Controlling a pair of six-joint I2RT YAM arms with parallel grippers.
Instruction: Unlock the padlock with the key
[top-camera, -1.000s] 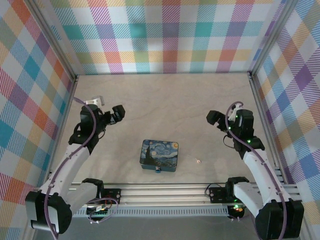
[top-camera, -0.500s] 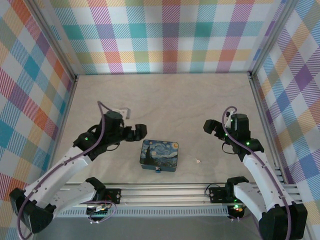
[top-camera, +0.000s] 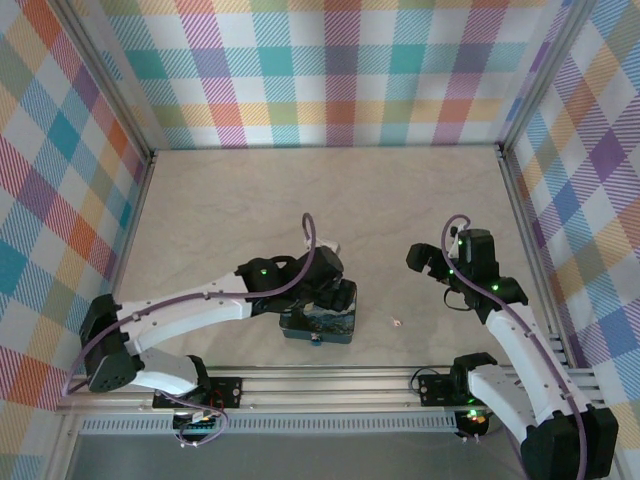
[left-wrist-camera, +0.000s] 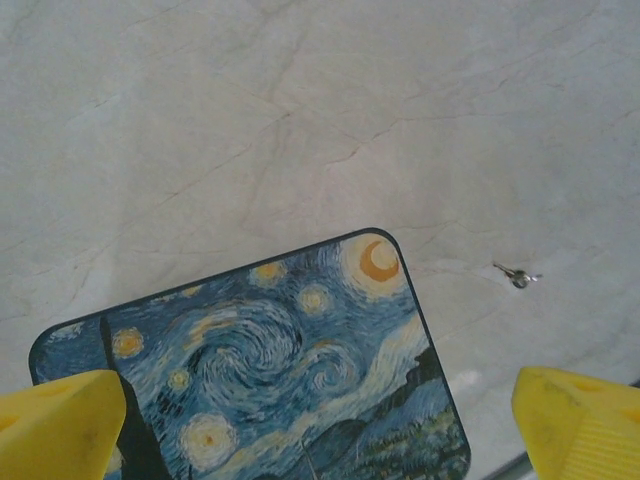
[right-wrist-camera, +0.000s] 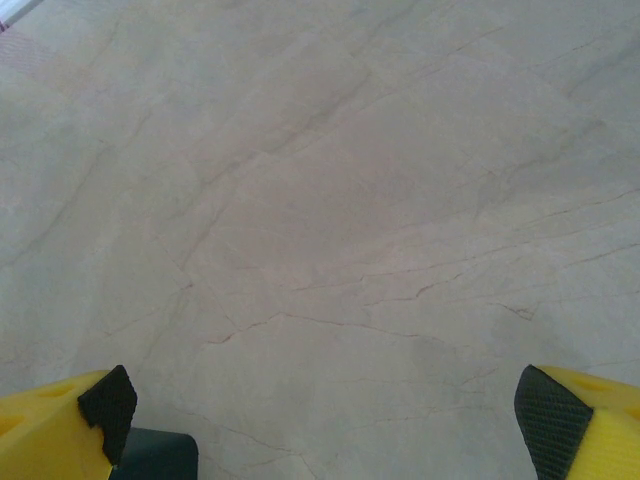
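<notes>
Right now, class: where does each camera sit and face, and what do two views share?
Top external: above and behind the bases, looking down at the table; both arms, left end effector over the box.
Left wrist: arm-mounted, looking down at box and key; its yellow fingers.
Right wrist: arm-mounted, looking down at table; its yellow fingers.
Shared: top external and left wrist show box and key.

Starry-night box (left-wrist-camera: 270, 370) near front rail (top-camera: 330, 383), marbled table (top-camera: 330, 200), plaid walls (top-camera: 330, 70)
</notes>
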